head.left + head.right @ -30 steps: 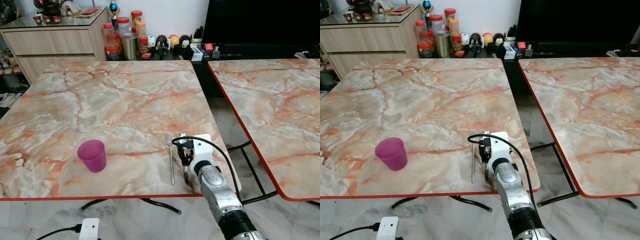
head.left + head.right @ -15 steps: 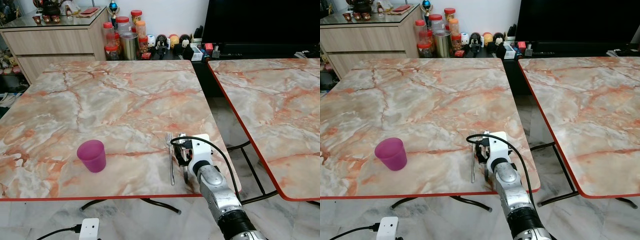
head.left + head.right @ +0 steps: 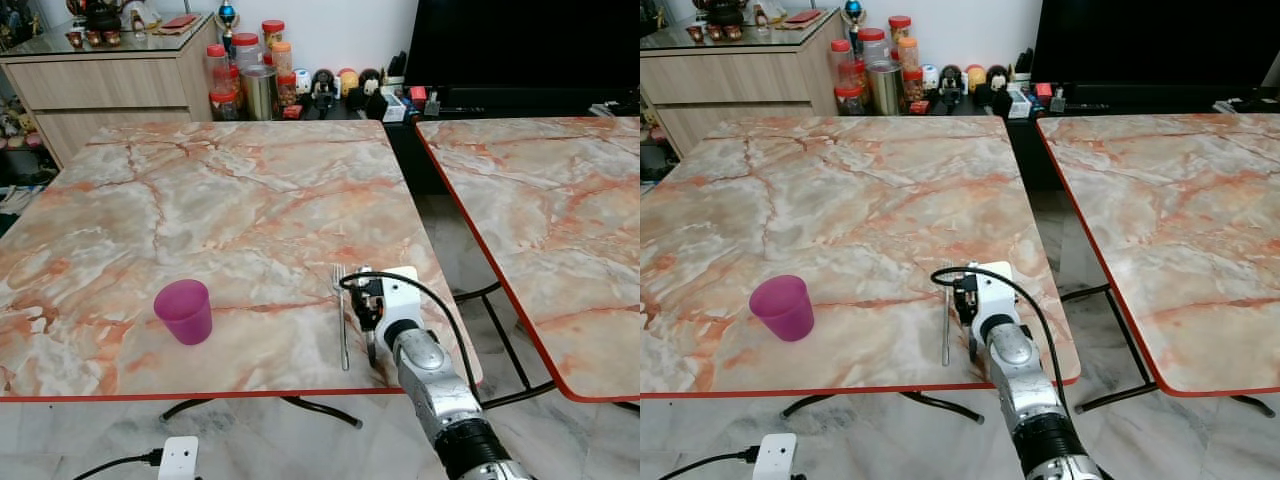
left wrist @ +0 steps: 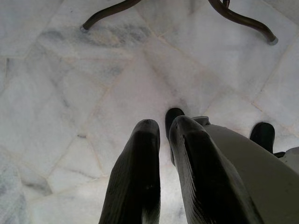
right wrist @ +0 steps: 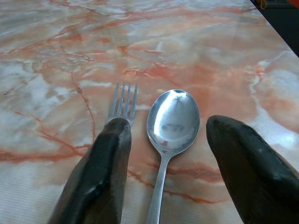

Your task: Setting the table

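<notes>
Bench (image 3: 200, 200): polished marble-patterned top, glossy, veined in orange and grey, with a smooth red edge band. Spoon (image 5: 172, 122): bright polished metal, mirror-like bowl. Fork (image 5: 122, 101): plain metal, duller sheen than the spoon. Cup (image 3: 184, 311): smooth magenta plastic, translucent, slightly matt. Right end effector (image 5: 170, 154): matt black fingers (image 5: 100, 177) with a faintly grainy surface; its arm is brushed silver metal with a white plastic housing. Left end effector (image 4: 164, 140): smooth black fingers with a soft sheen. Floor (image 4: 70, 70): pale marble-look tiles, lightly glossy.
</notes>
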You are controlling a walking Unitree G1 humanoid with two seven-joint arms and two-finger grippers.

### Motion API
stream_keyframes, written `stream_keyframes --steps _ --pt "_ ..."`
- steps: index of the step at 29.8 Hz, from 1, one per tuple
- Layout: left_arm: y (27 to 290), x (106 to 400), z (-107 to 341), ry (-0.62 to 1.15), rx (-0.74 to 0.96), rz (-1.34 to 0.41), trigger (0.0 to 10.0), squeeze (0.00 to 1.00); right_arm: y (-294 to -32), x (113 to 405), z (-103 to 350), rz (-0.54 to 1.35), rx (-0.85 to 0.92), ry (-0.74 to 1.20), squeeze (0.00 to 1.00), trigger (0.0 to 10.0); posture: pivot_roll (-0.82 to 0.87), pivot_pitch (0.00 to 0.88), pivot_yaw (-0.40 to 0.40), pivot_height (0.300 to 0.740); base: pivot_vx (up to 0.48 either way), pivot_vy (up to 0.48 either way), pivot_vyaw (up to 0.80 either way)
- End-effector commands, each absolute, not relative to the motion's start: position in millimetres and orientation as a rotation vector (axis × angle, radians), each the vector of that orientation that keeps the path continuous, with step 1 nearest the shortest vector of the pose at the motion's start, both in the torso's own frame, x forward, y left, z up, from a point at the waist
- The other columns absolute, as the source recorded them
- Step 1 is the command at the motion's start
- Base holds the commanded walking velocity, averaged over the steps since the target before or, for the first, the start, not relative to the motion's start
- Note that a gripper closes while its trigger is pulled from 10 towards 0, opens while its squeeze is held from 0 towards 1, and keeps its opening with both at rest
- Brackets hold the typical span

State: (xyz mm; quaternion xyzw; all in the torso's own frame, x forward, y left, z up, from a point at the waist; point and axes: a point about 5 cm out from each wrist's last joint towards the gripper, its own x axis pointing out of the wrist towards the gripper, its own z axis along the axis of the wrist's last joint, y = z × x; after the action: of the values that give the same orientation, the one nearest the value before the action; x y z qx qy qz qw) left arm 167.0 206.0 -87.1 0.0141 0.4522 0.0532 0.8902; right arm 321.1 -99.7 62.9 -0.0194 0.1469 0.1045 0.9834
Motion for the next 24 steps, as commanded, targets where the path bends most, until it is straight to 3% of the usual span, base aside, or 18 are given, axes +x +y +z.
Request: stream_keyframes --steps 1,4,5,6,7,24 --pt "205 164 -89 0.954 0.014 0.121 10.0 0.00 -97 326 73 0.217 -0.041 0.263 0.00 0.0 0.02 0.000 -0.024 0.714 0.000 0.000 0.00" --pt "205 164 -89 0.954 0.013 0.121 10.0 0.00 -97 325 73 0.220 -0.042 0.264 0.00 0.0 0.01 0.000 -0.024 0.714 0.000 0.000 0.00" --pt "205 164 -89 0.954 0.013 0.120 10.0 0.00 -97 325 72 0.220 -0.045 0.266 0.00 3.5 0.01 0.000 -0.025 0.714 0.000 0.000 0.00" --pt "205 164 -89 0.955 0.013 0.119 10.0 0.00 -97 325 72 0.219 -0.048 0.267 0.00 3.5 0.01 0.000 -0.025 0.714 0.000 0.000 0.00" --pt "205 164 -89 0.955 0.012 0.119 10.0 0.00 -97 325 72 0.217 -0.049 0.271 0.00 10.0 0.01 0.000 -0.025 0.714 0.000 0.000 0.00" --pt "204 161 -90 0.961 0.006 0.120 10.0 0.00 -92 317 57 0.202 -0.032 0.374 0.00 10.0 0.01 0.000 -0.032 0.714 0.000 0.000 0.00"
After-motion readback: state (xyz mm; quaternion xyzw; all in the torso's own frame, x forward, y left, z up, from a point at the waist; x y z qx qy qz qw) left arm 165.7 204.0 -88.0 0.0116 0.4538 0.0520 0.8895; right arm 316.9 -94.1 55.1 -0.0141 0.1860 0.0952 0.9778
